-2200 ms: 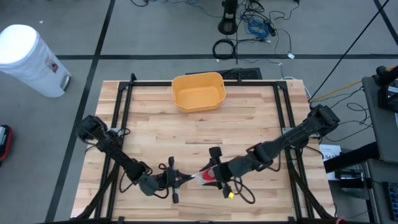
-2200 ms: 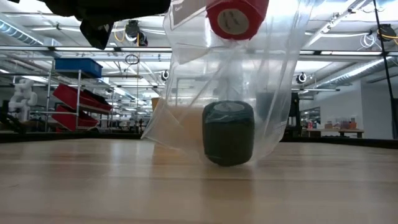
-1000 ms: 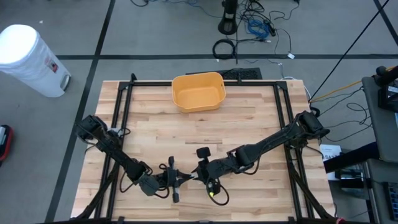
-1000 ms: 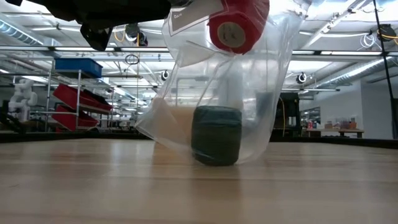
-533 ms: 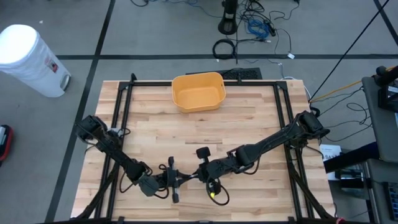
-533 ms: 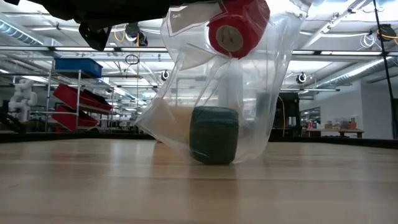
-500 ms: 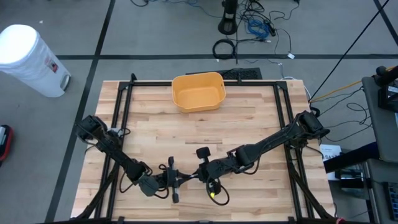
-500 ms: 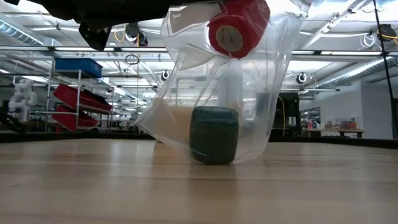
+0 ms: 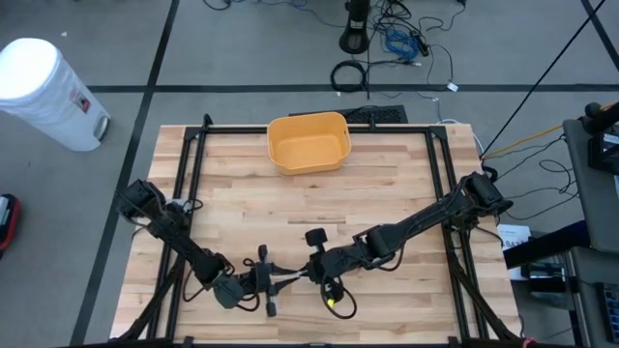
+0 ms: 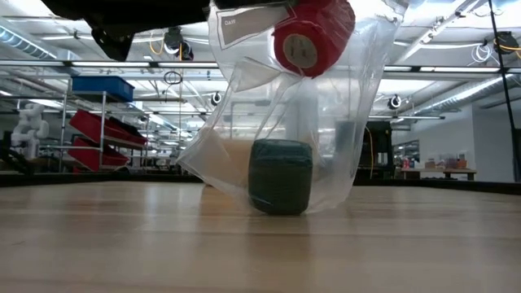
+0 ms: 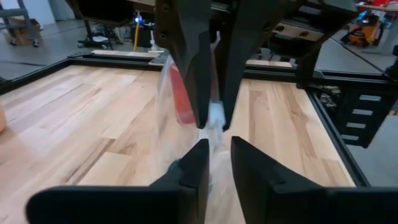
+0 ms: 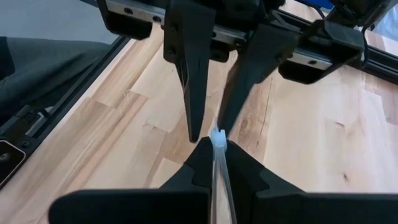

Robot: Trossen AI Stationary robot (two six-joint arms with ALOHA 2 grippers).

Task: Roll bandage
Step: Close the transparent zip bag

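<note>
Wooden table (image 9: 387,174), near edge, workshop shelving behind. Clear bag (image 10: 269,114) hangs upright, a green bandage roll (image 10: 281,187) at its bottom touching the wood, a red roll (image 10: 313,37) near its top. Right gripper (image 12: 217,144) clamps the top seam. Left gripper (image 11: 214,152), directly opposite, has just slackened and eased back; a half-second ago it was clamped shut.

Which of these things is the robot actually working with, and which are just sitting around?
In use:
- clear plastic bag
- red bandage roll and dark green bandage roll inside it
- right gripper, shut on the bag's top edge
- left gripper, open

Lying about:
- empty yellow plastic tub
- white bin on the floor
</note>
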